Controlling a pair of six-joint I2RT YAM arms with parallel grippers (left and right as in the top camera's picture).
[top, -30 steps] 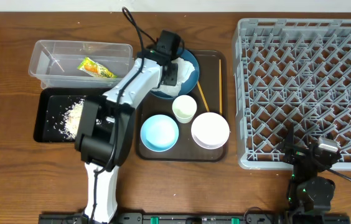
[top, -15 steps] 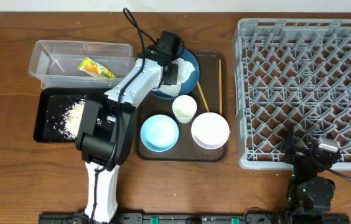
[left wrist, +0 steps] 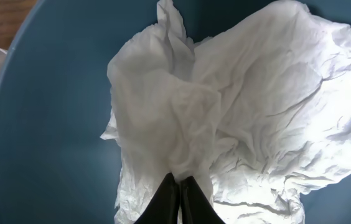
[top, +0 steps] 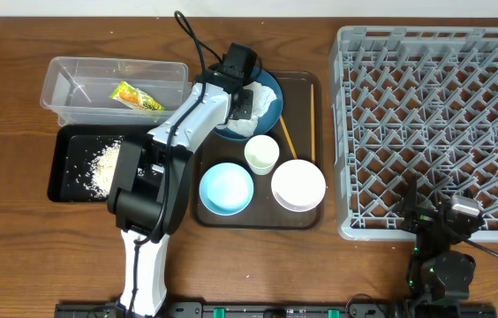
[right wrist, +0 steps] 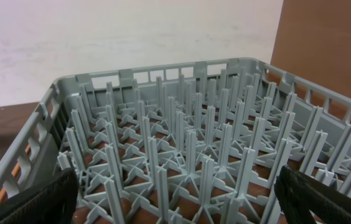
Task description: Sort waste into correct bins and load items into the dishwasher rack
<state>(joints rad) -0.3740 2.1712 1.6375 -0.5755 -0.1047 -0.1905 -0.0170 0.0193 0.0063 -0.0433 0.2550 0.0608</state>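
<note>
From overhead, the brown serving tray [top: 313, 208] sits mid-tabletop [top: 19, 256]. On its far left corner rests the dark blue plate [top: 273, 95], with the crumpled white tissue [top: 251, 124] lying on it. The left tool [top: 245, 104] is down over that tissue. On the tray's near half stand the light blue bowl [top: 226, 189] and the white bowl [top: 298, 184], with the pale cup [top: 261, 154] just behind them. The chopsticks [top: 287, 139] lie on the tray to the right of the plate. Left of the tray, the clear tub [top: 72, 75] holds the snack wrapper [top: 139, 95]. The black tray [top: 62, 172], nearer the robot, holds the rice scraps [top: 103, 165]. Right of the tray stands the dishwasher rack [top: 434, 115], with the right tool [top: 427, 210] at its near edge.

The left wrist view shows the left tool [left wrist: 178, 198] with its fingertips closed together, pinching a gathered fold of the crumpled white tissue [left wrist: 244, 106], which is spread across the dark blue plate [left wrist: 51, 130].

The right wrist view shows the right tool [right wrist: 177, 202] spread wide with nothing between its fingers [right wrist: 35, 202], facing the rack's pegs [right wrist: 182, 143].
</note>
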